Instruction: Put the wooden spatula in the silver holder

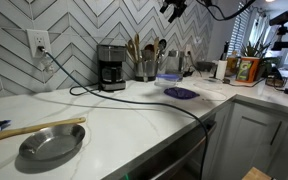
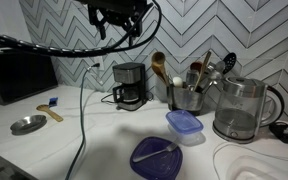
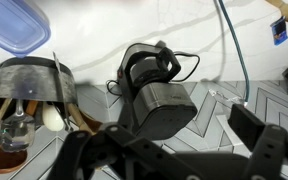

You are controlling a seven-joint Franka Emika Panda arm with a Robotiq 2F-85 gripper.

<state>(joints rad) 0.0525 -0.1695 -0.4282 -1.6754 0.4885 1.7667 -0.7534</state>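
The silver holder (image 1: 145,70) stands on the counter next to the black-and-silver coffee maker (image 1: 111,67). It shows in both exterior views (image 2: 184,98) and in the wrist view (image 3: 32,85). It holds several utensils. Among them a brown wooden one (image 2: 159,65) stands upright, which looks like the wooden spatula (image 1: 134,48). My gripper (image 1: 174,8) hangs high above the counter (image 2: 119,15). In the wrist view it (image 3: 174,150) is open and empty, above the coffee maker (image 3: 154,90).
A long pale wooden utensil (image 1: 34,130) lies beside a shallow steel pan (image 1: 52,145). A blue container (image 2: 184,123), a purple lid (image 2: 156,158) and a glass kettle (image 2: 242,108) stand near the holder. A black cable (image 1: 154,100) crosses the counter.
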